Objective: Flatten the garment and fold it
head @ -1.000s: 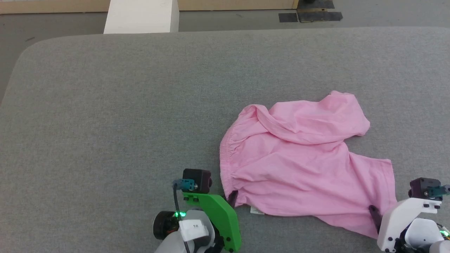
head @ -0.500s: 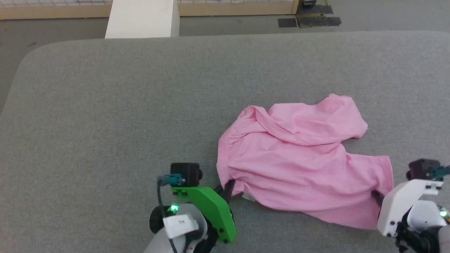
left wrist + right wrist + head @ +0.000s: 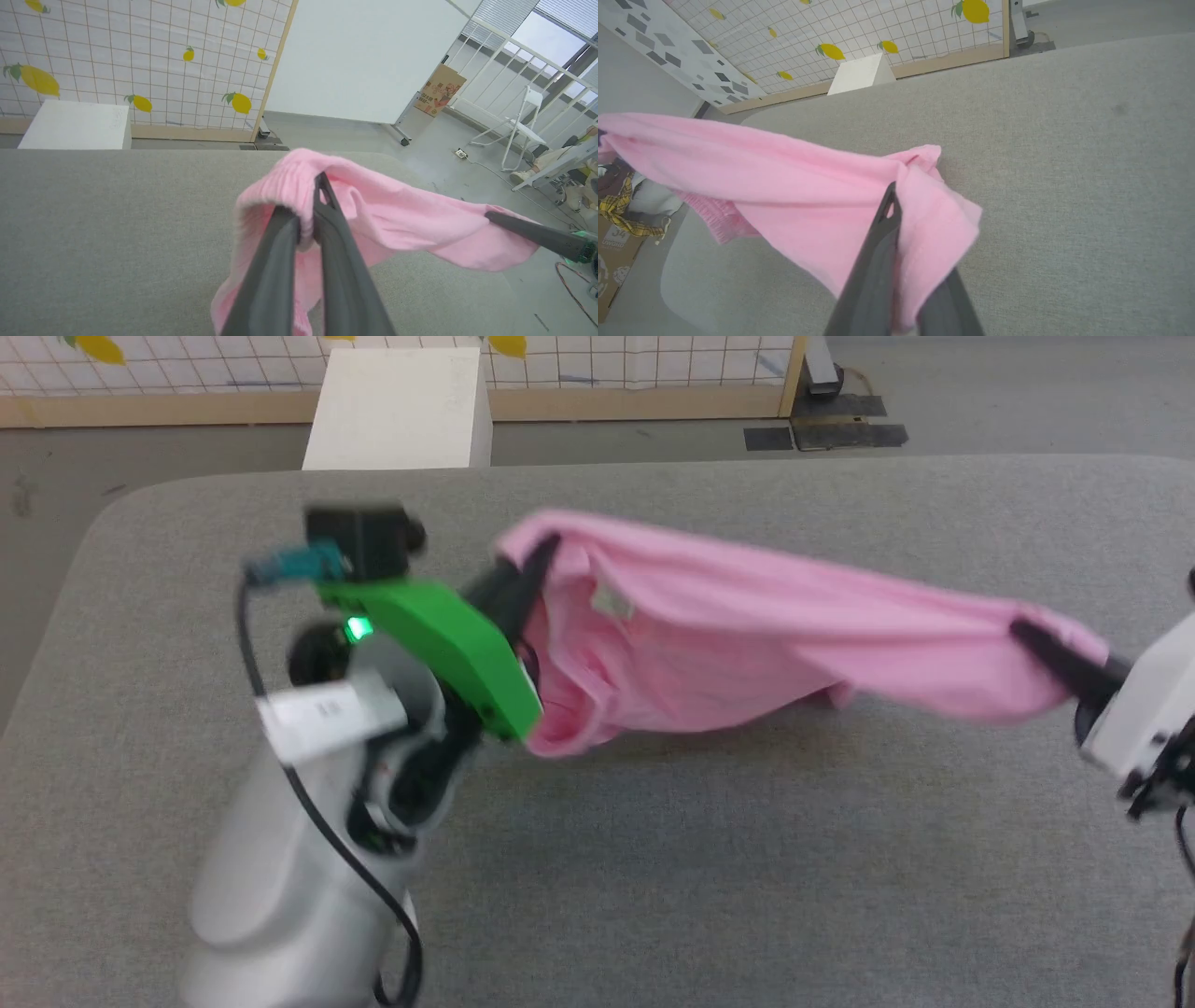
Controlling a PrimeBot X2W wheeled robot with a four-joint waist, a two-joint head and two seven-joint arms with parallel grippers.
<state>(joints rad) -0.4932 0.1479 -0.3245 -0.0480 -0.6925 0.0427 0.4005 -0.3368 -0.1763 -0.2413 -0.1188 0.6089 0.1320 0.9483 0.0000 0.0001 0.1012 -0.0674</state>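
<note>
Pink garment (image 3: 728,644) hangs in the air over the grey worktop (image 3: 653,896). It is pulled long between the two end effectors, one at each end.

The left end effector (image 3: 527,569) is squeezed tight on the bunched waistband. In the left wrist view its two dark fingers (image 3: 336,242) sit close together with the pink band pinched between them. The cloth droops down under it in a loose pouch. I cannot tell if that low part touches the worktop.

The right end effector (image 3: 1036,639) is clamped on the other end of the garment, over at the right side. In the right wrist view the soft cloth folds around its fingers (image 3: 878,261).

A small white label (image 3: 611,605) shows on the cloth, just beside the left end effector.

Past the far edge of the worktop a white box (image 3: 401,411) stands on the floor, next to a wall with yellow lemons (image 3: 509,345).
</note>
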